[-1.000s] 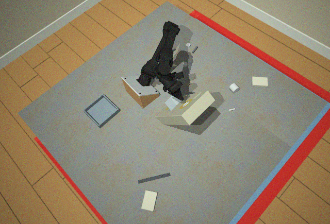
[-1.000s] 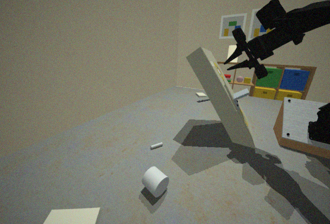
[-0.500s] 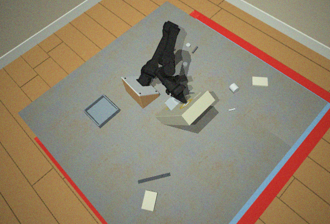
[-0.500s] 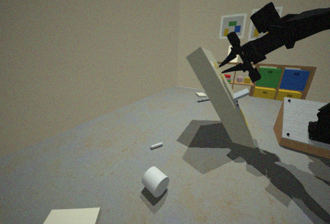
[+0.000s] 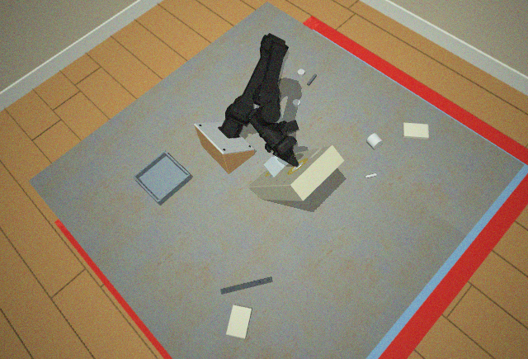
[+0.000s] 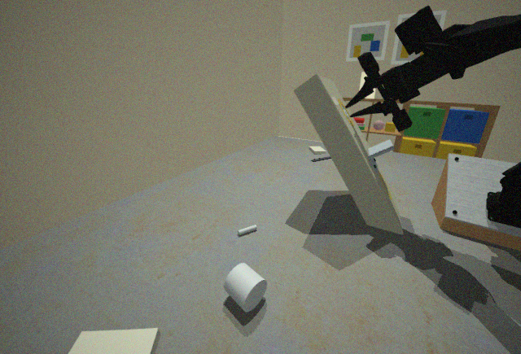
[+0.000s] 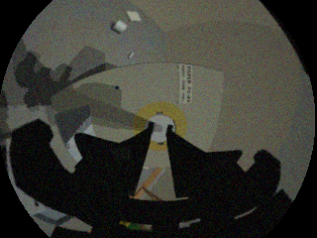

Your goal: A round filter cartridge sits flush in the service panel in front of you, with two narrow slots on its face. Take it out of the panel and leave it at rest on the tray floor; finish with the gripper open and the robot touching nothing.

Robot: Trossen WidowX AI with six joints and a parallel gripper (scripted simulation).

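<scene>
The white round filter cartridge (image 5: 296, 168) (image 7: 160, 120) sits inside a yellow ring on the tilted cream service panel (image 5: 318, 172) (image 6: 336, 140) (image 7: 205, 111). My gripper (image 5: 297, 164) (image 6: 348, 111) (image 7: 158, 131) is partly open with nothing held between its fingers. Its two narrow tips are at the cartridge's face, one on each side of its middle. The tips cover the places of the slots, and I cannot tell whether they are inside them or just in front. The blue-grey tray (image 5: 162, 177) (image 7: 52, 215) lies on the mat, away from the panel, with nothing visible in it.
A pale block (image 5: 275, 166) (image 6: 380, 148) sticks out of the panel face beside the cartridge. A wooden wedge with a metal top (image 5: 225, 139) (image 6: 470, 181) stands between panel and tray. A white cylinder (image 5: 374, 140) (image 6: 246, 285) and a dark bar (image 5: 246, 285) lie farther off.
</scene>
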